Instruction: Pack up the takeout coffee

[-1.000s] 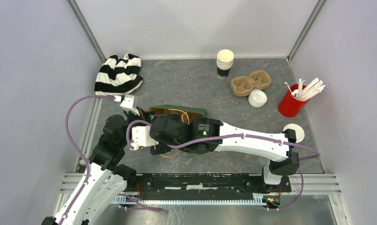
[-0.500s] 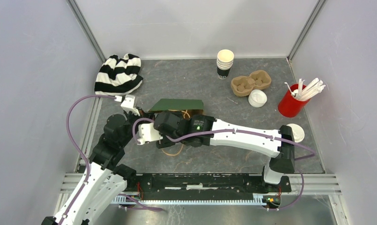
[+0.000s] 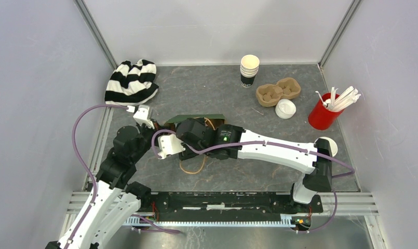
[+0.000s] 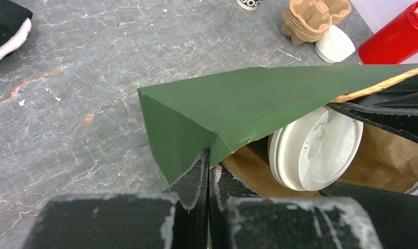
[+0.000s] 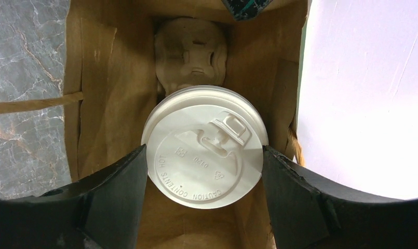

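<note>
A green paper bag (image 3: 196, 118) with a brown inside (image 5: 108, 104) lies at the table's middle. My left gripper (image 4: 207, 155) is shut on the bag's green edge (image 4: 238, 104) and holds the mouth open. In the mouth, my right gripper (image 5: 204, 150) holds a takeout coffee, with a finger against each side of its white lid (image 5: 204, 155). The cup's body is hidden under the lid. The same lid (image 4: 315, 148) shows in the left wrist view. Deeper in the bag lies a cardboard cup carrier (image 5: 191, 44). In the top view the right wrist covers the cup.
At the back stand a stack of paper cups (image 3: 249, 70), a cardboard carrier (image 3: 278, 91) and a loose white lid (image 3: 285, 108). A red cup of white stirrers (image 3: 325, 111) stands at the right, another white lid (image 3: 326, 146) near the right arm. A striped cloth (image 3: 131, 82) lies back left.
My right gripper has moved toward the back with the cup, further into the bag's mouth. The bag's green side now shows narrower from above. The left gripper has kept its hold.
</note>
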Motion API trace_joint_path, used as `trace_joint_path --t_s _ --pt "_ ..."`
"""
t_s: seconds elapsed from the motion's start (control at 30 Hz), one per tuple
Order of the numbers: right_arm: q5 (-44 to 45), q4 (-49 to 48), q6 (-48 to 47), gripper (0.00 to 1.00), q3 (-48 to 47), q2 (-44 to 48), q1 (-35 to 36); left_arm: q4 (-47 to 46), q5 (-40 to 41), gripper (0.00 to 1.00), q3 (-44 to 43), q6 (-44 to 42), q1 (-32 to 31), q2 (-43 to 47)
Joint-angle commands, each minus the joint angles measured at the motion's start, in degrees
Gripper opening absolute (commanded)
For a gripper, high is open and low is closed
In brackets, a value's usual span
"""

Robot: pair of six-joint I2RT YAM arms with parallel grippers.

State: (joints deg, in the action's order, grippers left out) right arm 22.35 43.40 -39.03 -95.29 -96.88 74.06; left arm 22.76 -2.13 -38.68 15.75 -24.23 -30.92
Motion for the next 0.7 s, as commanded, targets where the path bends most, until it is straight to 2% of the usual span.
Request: trace_joint_path --t_s 0.0,0.17,0.4,0.67 --pt "-1.5 -3.8 -3.0 0.6 0.9 0.4 -0.9 1.1 -2.7 0.02 -2.8 2.1 0.0 0.2" --pt "-2.4 -4.1 -3.9 0.58 0.3 -0.4 -2.4 2.0 -4.0 0.02 -3.6 2.2 0.0 -0.1" --pt "-6.3 -6.3 -8.1 0.59 9.1 4.7 -4.0 4.8 -4.5 0.02 -4.7 0.5 0.0 -0.5" --pt "-8.5 -6.5 -10.6 0.58 14.2 8.5 -7.8 4.7 -5.1 0.02 -5.2 -0.3 0.0 -1.9"
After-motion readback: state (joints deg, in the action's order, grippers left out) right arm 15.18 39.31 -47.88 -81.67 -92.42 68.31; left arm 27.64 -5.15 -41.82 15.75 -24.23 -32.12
